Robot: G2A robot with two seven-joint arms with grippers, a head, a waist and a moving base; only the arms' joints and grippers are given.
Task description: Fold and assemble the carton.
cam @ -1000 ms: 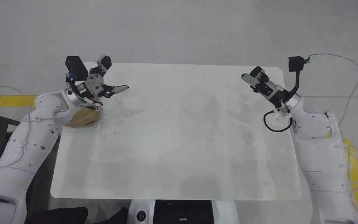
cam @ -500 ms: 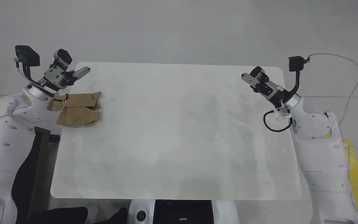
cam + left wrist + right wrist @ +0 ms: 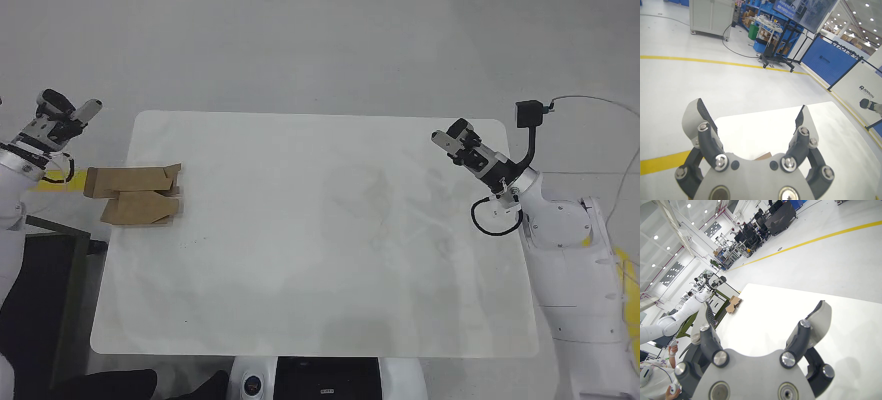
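A flat brown carton lies at the table's left edge, partly hanging over it; from the right wrist it appears far off as the carton. My left gripper hangs off the table, up and left of the carton, open with nothing between its fingers. A corner of the carton peeks out behind its base. My right gripper hovers open and empty over the table's far right corner, far from the carton, as the right wrist view of the gripper confirms.
The white table is bare apart from the carton. A dark stand sits beside the table's left edge. Yellow floor lines run past both sides.
My left gripper pulled away from the carton, going left and off the table. The carton now lies uncovered and flat at the left edge. The right arm kept still.
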